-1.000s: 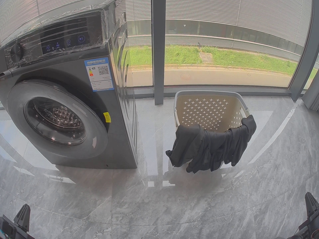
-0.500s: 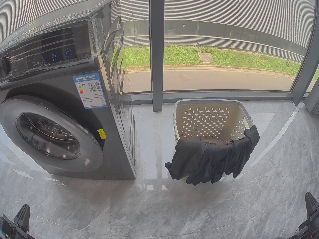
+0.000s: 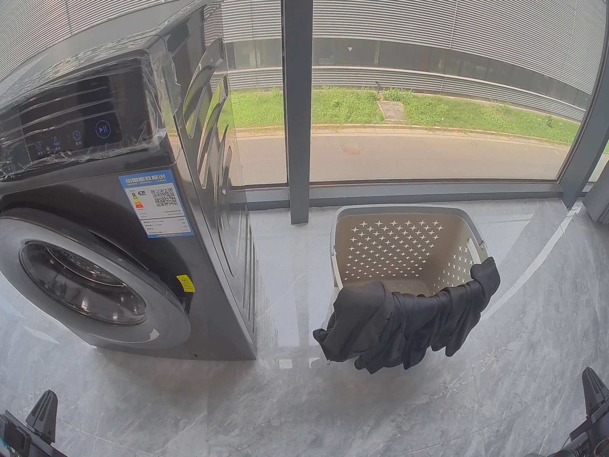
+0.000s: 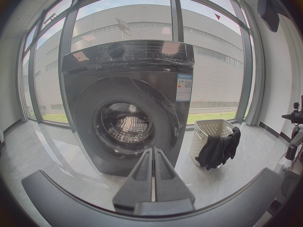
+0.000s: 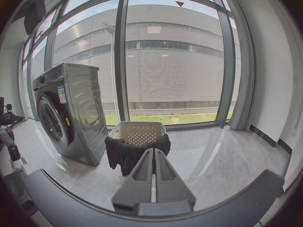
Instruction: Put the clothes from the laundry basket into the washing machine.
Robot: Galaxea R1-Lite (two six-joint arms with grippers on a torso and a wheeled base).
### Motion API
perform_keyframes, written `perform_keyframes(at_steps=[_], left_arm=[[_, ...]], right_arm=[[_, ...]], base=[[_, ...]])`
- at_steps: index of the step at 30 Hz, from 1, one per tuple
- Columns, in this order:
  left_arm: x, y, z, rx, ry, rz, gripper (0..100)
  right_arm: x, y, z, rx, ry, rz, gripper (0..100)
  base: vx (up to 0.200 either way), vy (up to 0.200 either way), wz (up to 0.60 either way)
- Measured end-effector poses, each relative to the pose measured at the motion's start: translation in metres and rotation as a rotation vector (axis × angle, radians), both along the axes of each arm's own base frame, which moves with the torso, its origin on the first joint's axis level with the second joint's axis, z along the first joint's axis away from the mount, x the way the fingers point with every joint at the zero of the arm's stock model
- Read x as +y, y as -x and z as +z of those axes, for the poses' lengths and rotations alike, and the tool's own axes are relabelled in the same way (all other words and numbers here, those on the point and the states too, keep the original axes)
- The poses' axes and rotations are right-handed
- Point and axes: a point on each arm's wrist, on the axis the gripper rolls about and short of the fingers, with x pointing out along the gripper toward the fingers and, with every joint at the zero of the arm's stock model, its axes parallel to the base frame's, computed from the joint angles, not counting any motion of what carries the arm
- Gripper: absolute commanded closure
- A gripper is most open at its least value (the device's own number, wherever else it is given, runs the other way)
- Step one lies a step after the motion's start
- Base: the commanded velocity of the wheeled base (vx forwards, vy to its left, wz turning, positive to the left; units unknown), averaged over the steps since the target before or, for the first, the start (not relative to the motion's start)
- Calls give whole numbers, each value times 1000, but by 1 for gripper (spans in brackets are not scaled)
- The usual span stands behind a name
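Arms and grippers: both closed, both empty, held low and well apart.
Item 1, left gripper (image 4: 153,151): fingers (image 4: 140,177) pressed flat together along their length with a thin seam between them, nothing held, pointing forward and roughly level. Item 2, right gripper (image 5: 153,151): same pose, fingers (image 5: 169,178) meeting at the tips, nothing held. In the head view each shows as a dark pointed tip at its own lower corner.

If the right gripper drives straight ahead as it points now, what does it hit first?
Probably the dark clothes draped over the near rim of the laundry basket; the way there looks free, though depth is unclear.
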Motion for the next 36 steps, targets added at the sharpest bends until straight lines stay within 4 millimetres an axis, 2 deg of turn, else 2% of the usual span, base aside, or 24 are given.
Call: perform_keyframes(at_steps=[21,30,36], left_arm=[[0,0,0,-1,0,0,100],[0,0,0,-1,-1,-2,100],[0,0,0,0,0,-2,100]], right_arm=[[0,0,0,0,1,0,100],[0,0,0,0,0,0,100],[0,0,0,0,0,0,100]], base=[[0,-200,0],[0,0,0],[200,0,0]])
